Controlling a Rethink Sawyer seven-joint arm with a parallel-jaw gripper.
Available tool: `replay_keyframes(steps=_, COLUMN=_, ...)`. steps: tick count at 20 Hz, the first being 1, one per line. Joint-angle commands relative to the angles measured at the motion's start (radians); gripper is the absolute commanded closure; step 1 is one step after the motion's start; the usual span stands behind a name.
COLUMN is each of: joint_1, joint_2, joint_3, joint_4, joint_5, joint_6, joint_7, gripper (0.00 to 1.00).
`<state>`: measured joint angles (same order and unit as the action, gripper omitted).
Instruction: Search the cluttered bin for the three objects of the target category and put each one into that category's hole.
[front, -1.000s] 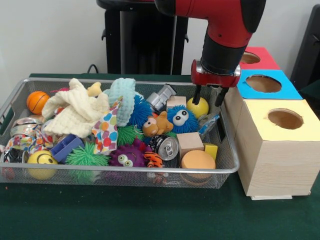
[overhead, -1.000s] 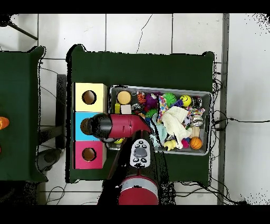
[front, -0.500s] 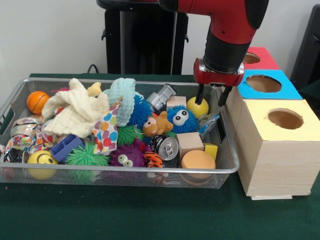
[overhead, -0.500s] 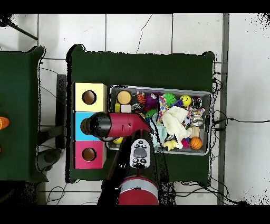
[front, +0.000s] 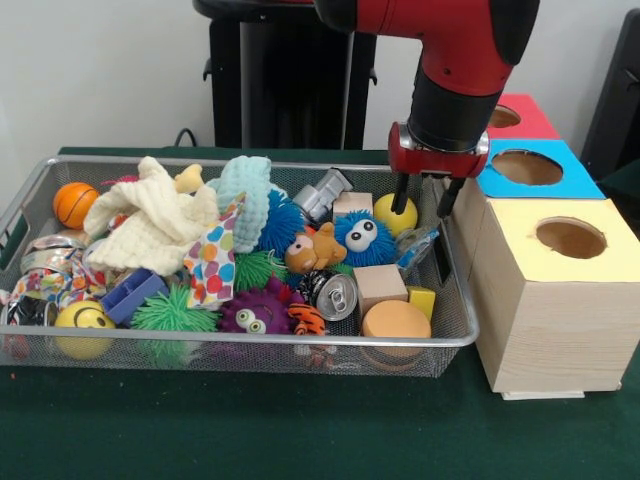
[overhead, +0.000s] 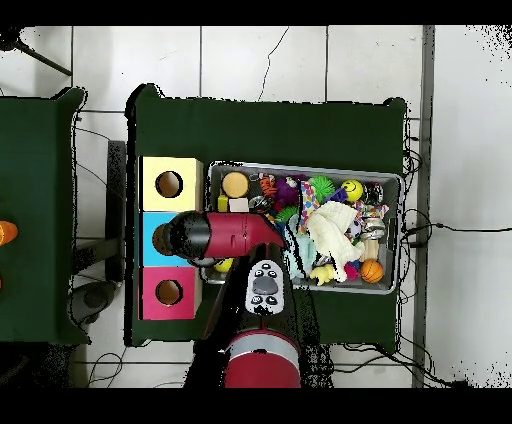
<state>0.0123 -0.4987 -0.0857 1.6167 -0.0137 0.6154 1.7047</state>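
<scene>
Front view shows a dark green cloth-covered table (front: 300, 430) before a pale wall, with a black pedestal behind; overhead, the table (overhead: 270, 125) stands on a white tiled floor (overhead: 265, 60) strung with cables. A silver wire-mesh bin (front: 455, 300) holds a jumble: a cream knitted cloth (front: 150, 225), an orange mini basketball (front: 75, 203), a yellow smiley ball (front: 82, 318), a blue fuzzy toy with googly eyes (front: 362, 237), a crushed silver drink can (front: 335, 295), a plain wooden cube (front: 380, 285) and a round tan disc (front: 396, 321). Right of the bin, touching it, stand three wooden boxes with round holes, topped yellow (front: 565, 240), blue (front: 535, 168) and red (front: 515, 115). The red and black arm's gripper (front: 425, 198) hangs over the bin's far right corner, its two black fingers spread apart and holding nothing, one tip just in front of a plain yellow ball (front: 392, 214). Overhead, the arm (overhead: 225, 238) covers part of the bin and part of the blue box
</scene>
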Motion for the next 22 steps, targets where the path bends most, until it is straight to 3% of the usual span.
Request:
replay_keyframes(steps=1, joint_1=-0.034, joint_2=0.051, joint_3=0.084, joint_4=-0.083, joint_5=0.007, joint_6=0.048, joint_7=0.076, gripper=0.0)
replay_keyframes(steps=17, joint_1=-0.055, joint_2=0.084, joint_3=0.088, joint_4=-0.129, joint_5=-0.007, joint_6=0.048, joint_7=0.058, gripper=0.0)
replay_keyframes(steps=22, joint_1=-0.06, joint_2=0.072, joint_3=0.085, joint_4=-0.004, joint_5=0.018, joint_6=0.004, joint_7=0.115, gripper=0.0)
